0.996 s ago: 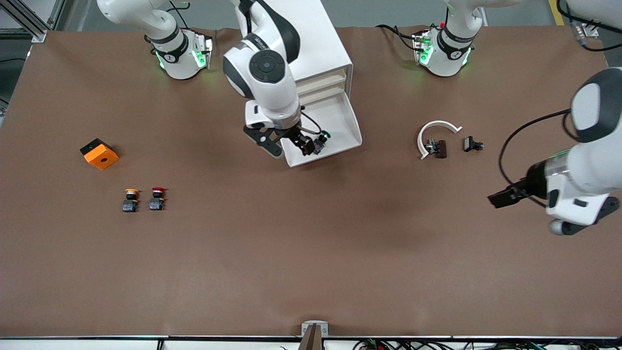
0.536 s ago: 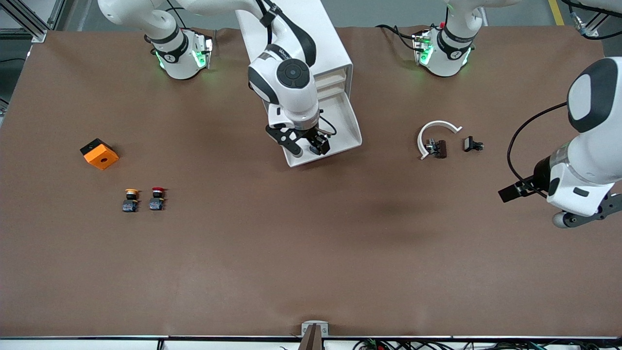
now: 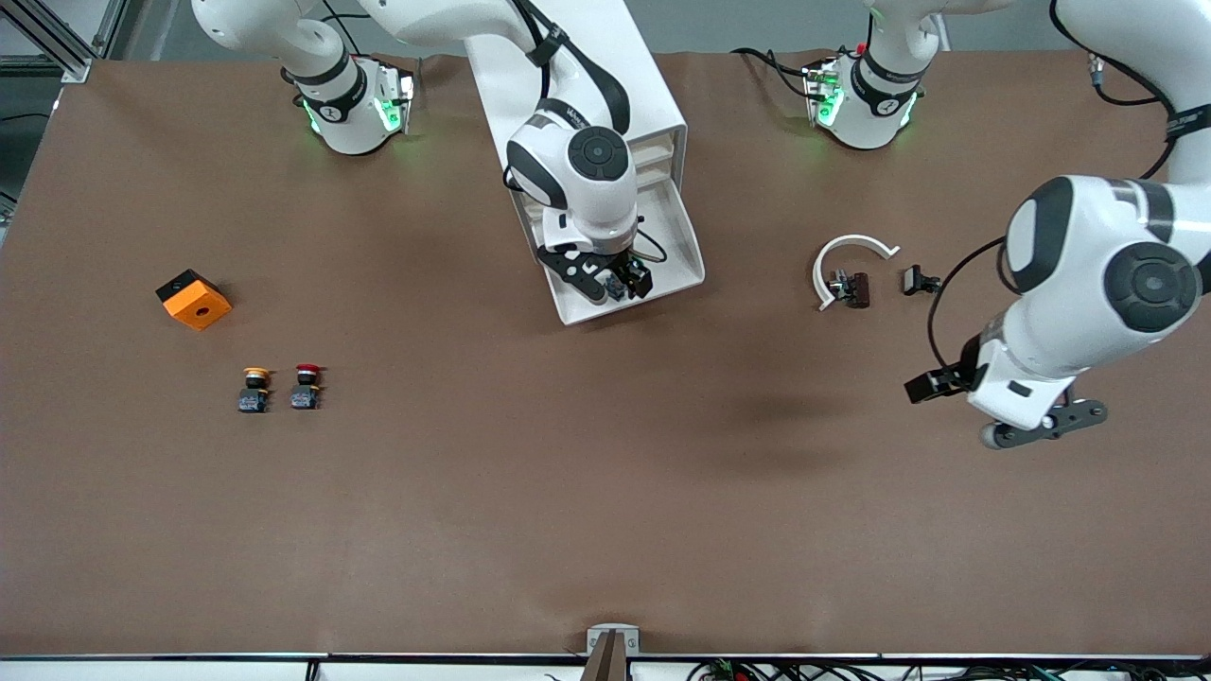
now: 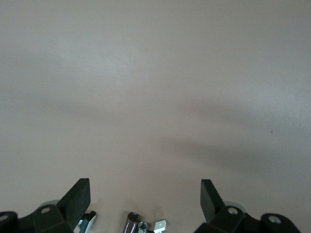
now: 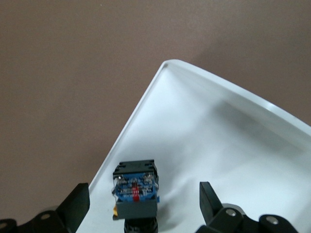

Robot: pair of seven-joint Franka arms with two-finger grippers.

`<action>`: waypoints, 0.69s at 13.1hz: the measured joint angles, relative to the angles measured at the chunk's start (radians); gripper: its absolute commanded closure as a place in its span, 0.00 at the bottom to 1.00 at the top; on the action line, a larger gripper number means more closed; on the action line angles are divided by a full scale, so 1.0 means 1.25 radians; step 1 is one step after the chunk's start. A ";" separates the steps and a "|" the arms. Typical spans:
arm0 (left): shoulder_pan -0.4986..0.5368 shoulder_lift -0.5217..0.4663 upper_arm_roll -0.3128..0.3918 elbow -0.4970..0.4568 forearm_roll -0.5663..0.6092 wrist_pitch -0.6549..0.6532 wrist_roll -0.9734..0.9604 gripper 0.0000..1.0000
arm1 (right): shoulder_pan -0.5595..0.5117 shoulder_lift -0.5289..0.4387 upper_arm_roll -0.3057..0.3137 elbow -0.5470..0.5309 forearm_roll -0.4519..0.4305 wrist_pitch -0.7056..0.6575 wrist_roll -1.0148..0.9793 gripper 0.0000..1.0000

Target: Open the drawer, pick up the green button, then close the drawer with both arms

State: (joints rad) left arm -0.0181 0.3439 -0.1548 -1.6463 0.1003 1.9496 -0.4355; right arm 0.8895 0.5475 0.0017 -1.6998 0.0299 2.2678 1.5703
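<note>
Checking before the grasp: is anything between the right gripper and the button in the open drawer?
Nothing visible. The right gripper hangs open over the drawer, and the button lies between its fingers with the tray bare around it.

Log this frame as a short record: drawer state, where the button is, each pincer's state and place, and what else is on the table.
drawer: pulled out of the white cabinet, its tray open
button: lying in the drawer tray, near the corner nearest the front camera
right pincer: open, over the button, fingers on either side, not closed on it
left pincer: open, empty, over bare table toward the left arm's end
other items: yellow-capped button and red-capped button side by side; orange block; white curved piece
</note>
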 measured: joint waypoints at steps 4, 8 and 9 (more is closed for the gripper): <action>-0.003 0.002 -0.024 -0.061 0.000 0.049 -0.001 0.00 | 0.001 0.019 0.000 0.009 -0.030 0.015 0.002 0.00; -0.010 0.009 -0.039 -0.099 -0.001 0.055 -0.002 0.00 | 0.008 0.030 0.000 0.020 -0.040 0.016 0.002 0.51; -0.016 0.013 -0.041 -0.103 -0.001 0.056 -0.002 0.00 | 0.008 0.030 0.000 0.022 -0.040 0.016 0.002 0.89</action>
State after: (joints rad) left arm -0.0380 0.3602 -0.2065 -1.7753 0.0988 2.0200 -0.4386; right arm 0.8997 0.5853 0.0012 -1.6728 -0.0205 2.2876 1.5727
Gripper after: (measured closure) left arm 0.000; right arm 0.062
